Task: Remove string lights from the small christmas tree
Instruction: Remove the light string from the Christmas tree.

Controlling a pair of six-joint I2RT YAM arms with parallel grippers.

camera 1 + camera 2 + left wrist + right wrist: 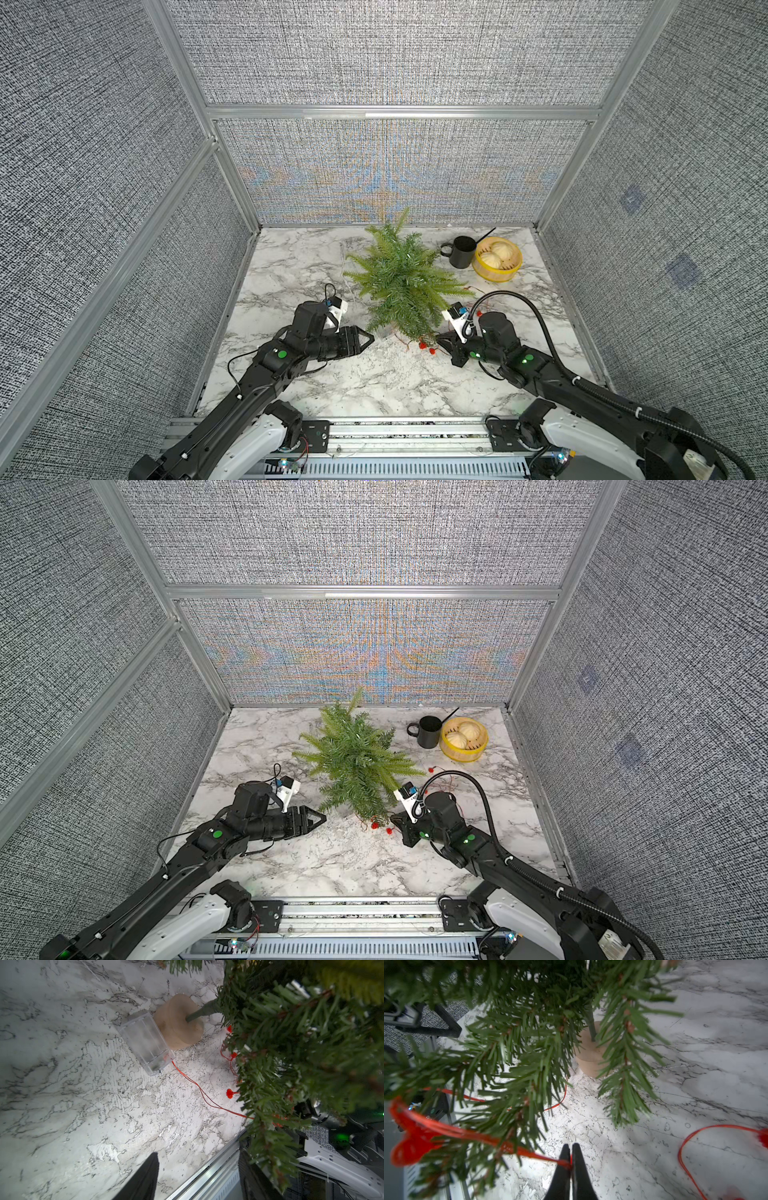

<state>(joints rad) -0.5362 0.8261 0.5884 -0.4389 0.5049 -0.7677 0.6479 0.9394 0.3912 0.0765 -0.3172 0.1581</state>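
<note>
The small christmas tree (401,282) (357,758) stands green and bushy on the marble table, on a pale wooden base (178,1022) (589,1059). The string lights (424,345) (376,824) are a red wire with red bulbs hanging from the tree's lower front branches. The wire (199,1088) runs across the table to a clear plastic box (146,1042) lying against the base. My right gripper (441,337) (571,1153) is at the tree's front right, shut on the red wire (529,1152). My left gripper (369,337) (198,1155) hovers open at the tree's front left, holding nothing.
A black mug (462,251) and a yellow steamer basket (497,258) with buns stand at the back right. More red wire (685,1147) loops on the table to the right of the tree. A metal rail (407,428) lines the front edge, and grey walls enclose the table.
</note>
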